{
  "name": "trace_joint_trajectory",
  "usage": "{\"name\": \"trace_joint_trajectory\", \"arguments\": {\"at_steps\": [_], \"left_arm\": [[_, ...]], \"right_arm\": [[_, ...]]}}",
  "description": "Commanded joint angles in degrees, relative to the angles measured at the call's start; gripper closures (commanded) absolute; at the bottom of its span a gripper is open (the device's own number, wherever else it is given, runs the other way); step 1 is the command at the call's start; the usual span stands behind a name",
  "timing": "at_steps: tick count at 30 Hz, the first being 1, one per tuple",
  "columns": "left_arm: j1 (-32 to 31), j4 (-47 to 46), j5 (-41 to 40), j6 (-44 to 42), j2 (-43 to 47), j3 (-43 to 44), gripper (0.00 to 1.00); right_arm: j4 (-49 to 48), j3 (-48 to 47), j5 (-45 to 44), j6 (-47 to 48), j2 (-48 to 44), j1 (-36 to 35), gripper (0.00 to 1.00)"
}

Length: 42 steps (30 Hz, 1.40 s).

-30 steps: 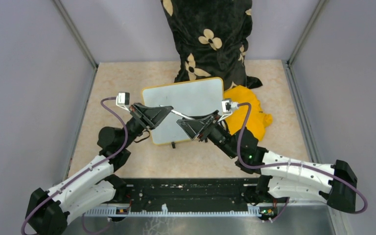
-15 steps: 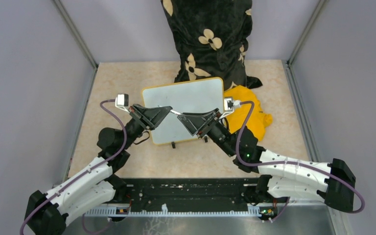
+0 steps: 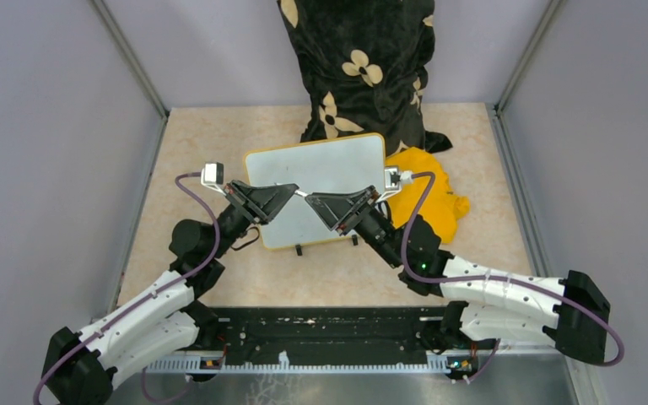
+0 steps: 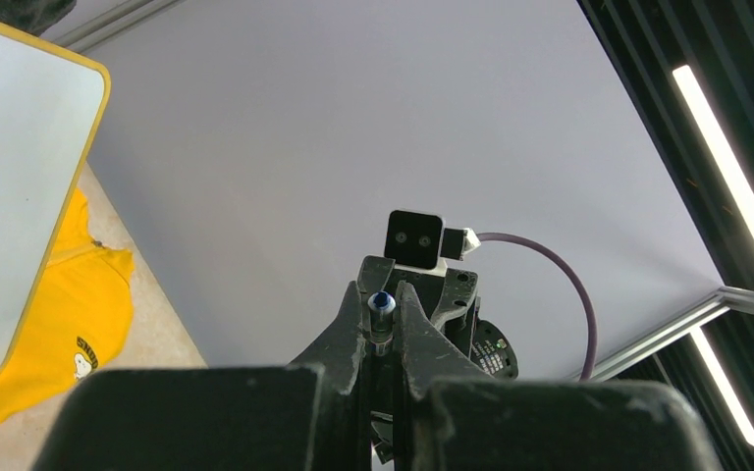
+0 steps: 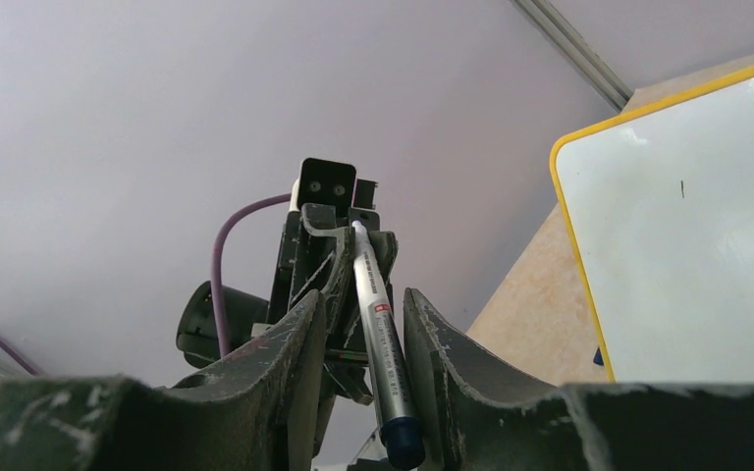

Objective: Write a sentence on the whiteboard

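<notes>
Over whiteboard (image 3: pixel 321 169), tools' grip unclear

Two white-and-black arms

White-shelled left arm (image 3: pixel 148 308) and right arm (image 3: pixel 506 295) have black joints, purple cables and small white wrist cameras.

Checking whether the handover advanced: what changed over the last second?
The right end effector shifted slightly up, its fingers partly closing; the marker now spans both. The left arm, whiteboard and yellow cloth stayed put.
</notes>
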<state>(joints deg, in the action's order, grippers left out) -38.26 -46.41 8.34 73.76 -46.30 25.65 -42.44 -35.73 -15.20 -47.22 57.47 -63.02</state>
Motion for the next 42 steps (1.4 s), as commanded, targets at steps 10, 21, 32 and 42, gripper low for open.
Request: {"name": "trace_joint_trajectory", "arguments": {"at_steps": [10, 21, 32, 42], "left_arm": [[-0.7, 0.6, 0.2, -0.4, 0.2, -0.1, 1.00], [-0.7, 5.0, 0.0, -2.5, 1.7, 1.5, 1.00], [-0.7, 5.1, 1.8, -3.5, -0.2, 3.8, 1.00], [-0.7, 6.2, 1.0, -3.9, 1.1, 3.1, 1.00]], "right_arm": [[-3.4, -2.4, 1.2, -0.8, 0.2, 1.1, 0.68], [-1.2, -2.3, 3.0, -1.2, -0.7, 1.9, 0.67], [-0.1, -2.8, 4.5, -1.2, -0.7, 2.1, 0.68], [-0.2, -1.6, 3.2, -1.2, -2.3, 2.5, 0.65]]}}
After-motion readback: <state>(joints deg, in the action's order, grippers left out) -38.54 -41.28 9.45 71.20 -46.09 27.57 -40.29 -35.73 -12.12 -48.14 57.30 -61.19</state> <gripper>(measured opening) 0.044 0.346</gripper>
